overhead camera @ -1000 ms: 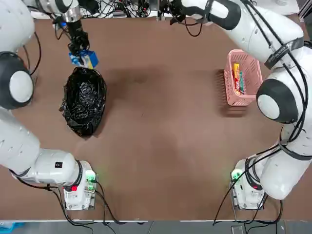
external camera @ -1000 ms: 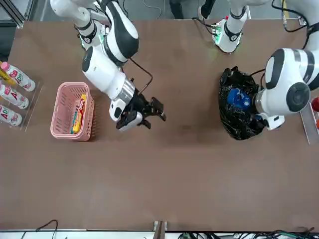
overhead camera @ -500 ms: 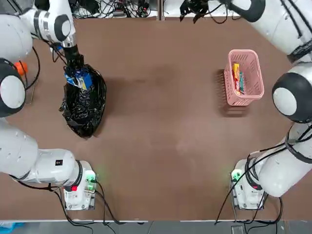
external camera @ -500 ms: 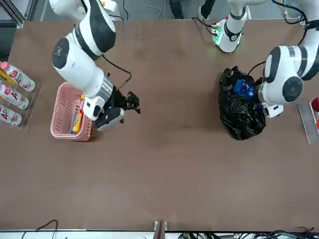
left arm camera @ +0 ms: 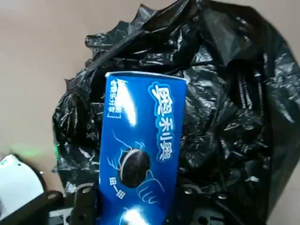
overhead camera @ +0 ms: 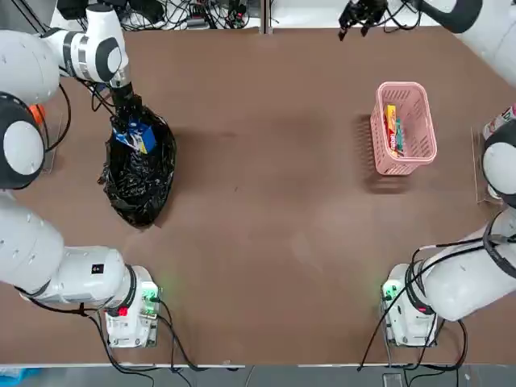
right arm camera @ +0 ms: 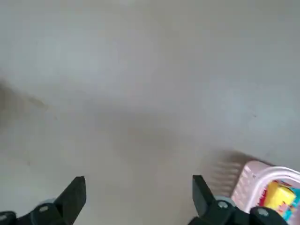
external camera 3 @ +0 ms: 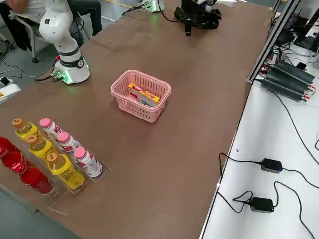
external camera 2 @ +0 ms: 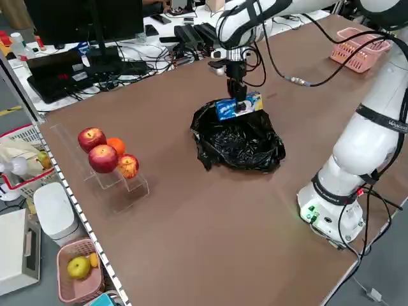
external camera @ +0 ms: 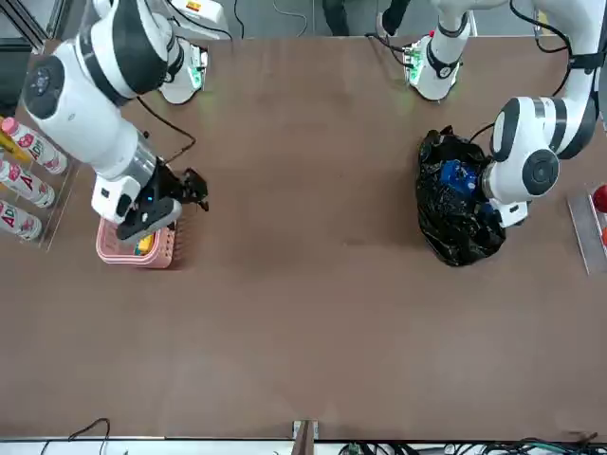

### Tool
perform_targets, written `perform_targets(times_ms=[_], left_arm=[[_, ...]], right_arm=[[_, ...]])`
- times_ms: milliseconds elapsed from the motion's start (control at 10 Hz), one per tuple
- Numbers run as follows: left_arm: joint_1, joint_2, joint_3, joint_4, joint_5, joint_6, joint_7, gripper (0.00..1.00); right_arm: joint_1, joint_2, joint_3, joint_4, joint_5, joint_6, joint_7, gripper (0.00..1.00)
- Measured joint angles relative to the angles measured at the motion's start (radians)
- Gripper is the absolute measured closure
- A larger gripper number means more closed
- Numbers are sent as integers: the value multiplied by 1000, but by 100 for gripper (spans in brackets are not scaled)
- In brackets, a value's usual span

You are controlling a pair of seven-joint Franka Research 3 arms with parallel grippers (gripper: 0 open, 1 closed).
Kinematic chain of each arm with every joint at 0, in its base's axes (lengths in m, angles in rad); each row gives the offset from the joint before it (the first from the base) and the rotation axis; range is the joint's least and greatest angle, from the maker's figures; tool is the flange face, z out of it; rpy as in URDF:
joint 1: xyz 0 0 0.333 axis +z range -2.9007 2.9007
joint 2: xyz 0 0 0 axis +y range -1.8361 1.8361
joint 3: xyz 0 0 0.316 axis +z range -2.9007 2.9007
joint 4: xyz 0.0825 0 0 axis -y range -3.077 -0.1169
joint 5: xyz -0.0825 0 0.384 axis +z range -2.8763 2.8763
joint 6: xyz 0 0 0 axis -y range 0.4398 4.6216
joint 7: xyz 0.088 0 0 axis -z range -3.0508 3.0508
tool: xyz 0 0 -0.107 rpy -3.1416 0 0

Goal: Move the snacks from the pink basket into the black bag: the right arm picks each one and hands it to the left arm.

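Desk (overhead camera: 266,266): one bag (overhead camera: 139,181), one basket (external camera 3: 143,112), three snacks (left arm camera: 140,154), three apples (external camera 2: 103,159), one orange (external camera 2: 117,144), three white bottles (external camera 3: 87,162), three yellow bottles (external camera 3: 66,170).

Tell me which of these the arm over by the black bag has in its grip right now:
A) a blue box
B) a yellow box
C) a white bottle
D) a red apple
A: the left gripper, above the black bag, is shut on the blue box, with a finger on either side of it.
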Motion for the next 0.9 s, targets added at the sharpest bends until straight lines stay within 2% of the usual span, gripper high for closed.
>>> perform_targets(times_ms=[400, 600, 800, 900], left_arm=[[1, 45, 0, 1, 0, 101, -29, 49], [0, 57, -1, 5, 0, 124, -54, 49], [-1, 76, -2, 27, 0, 132, -88, 48], [-2, 89, -4, 38, 0, 132, -94, 44]], right_arm=[[-97, -138, -1, -245, -59, 32, -35, 0], [-121, -196, 0, -368, -83, 95, -37, 0], [-147, -224, 1, -443, -94, 137, -42, 0], [-170, -227, 1, -466, -96, 150, -49, 0]])
